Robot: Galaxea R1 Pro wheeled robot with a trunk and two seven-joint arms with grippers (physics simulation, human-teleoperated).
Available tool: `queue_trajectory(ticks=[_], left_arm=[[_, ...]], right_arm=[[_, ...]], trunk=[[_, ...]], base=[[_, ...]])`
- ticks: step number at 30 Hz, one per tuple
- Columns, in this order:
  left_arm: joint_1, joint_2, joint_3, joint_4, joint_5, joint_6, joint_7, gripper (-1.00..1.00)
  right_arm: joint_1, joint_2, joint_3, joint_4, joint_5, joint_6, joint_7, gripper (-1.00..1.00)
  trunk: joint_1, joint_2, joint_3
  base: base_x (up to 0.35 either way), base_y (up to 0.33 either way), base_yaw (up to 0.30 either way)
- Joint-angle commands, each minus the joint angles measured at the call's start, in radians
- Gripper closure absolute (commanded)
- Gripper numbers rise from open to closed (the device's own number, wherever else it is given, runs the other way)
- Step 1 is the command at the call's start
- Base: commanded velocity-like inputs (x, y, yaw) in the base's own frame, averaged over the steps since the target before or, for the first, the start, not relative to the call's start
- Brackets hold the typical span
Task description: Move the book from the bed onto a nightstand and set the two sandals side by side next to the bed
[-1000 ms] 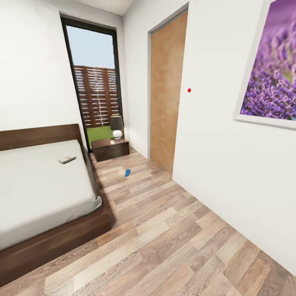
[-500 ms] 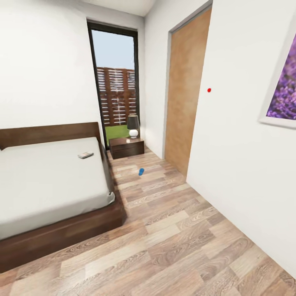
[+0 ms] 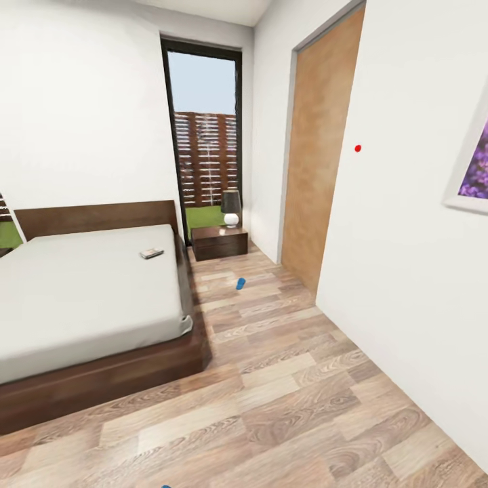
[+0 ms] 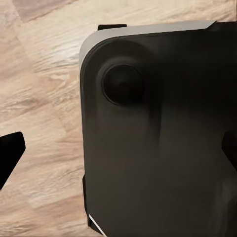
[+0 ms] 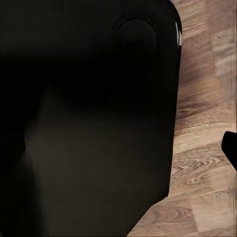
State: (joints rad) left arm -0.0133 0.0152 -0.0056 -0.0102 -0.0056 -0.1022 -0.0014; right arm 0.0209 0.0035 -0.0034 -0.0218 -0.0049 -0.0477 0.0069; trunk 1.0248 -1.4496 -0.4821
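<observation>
Since the earlier frames the whole head view has shifted: the camera has turned left, so the window, door and picture now sit further right, and only a corner of the picture remains at the right edge. The things themselves lie as before.

Head view. The bed (image 3: 41, 386) fills the left, with pale mattress, dark frame and brown headboard (image 3: 95, 217) against the far wall. The book (image 3: 151, 253) lies flat on the mattress near its far right corner, close to the headboard. The nightstand (image 3: 220, 244) stands just beyond the bed's far right corner, below the tall window (image 3: 207, 135); a lamp (image 3: 231, 207) with dark shade and white base stands on its top. 1 blue sandal (image 3: 240, 283) lies on the wood floor (image 3: 305, 407) in front of the nightstand, apart from the bed. A small blue speck (image 3: 165, 486) touches the bottom edge; what it is cannot be told. A brown door (image 3: 318, 156) and a purple picture (image 3: 471, 169) mark the right wall.

Left wrist view. A dark rounded robot body (image 4: 158, 133) sits over the floor; 2 dark finger tips show, one at the left edge and one at the right. Whether the left tool is apart or together cannot be told.

Right wrist view. A dark body (image 5: 89, 118) covers most of the floor; a dark tip (image 5: 230, 145) shows at the edge. The right tool's state cannot be told.
</observation>
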Motion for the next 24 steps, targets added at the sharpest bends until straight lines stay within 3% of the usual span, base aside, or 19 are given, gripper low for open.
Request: queue_trajectory(ticks=[1, 11, 24], left_arm=[[-0.001, 0.000, -0.001, 0.001, -0.001, -0.004, 0.000, -1.00], [-0.001, 0.000, -0.001, 0.001, -0.001, -0.004, 0.000, -1.00], [-0.001, 0.001, -0.001, 0.001, -0.001, -0.006, 0.000, -1.00]], right_arm=[[0.001, 0.000, 0.000, -0.002, -0.001, -0.002, 0.001, -1.00], [0.001, -0.001, 0.000, -0.051, 0.001, -0.001, 0.002, -1.00], [-0.004, -0.008, 0.000, -0.154, 0.003, -0.001, 0.001, -1.00]], trunk=[[0.000, 0.000, -0.001], [0.000, 0.000, -0.001], [0.000, 0.000, -0.001]], base=[[0.145, -0.198, 0.034], [0.146, -0.122, 0.012], [0.032, -0.028, 0.002]])
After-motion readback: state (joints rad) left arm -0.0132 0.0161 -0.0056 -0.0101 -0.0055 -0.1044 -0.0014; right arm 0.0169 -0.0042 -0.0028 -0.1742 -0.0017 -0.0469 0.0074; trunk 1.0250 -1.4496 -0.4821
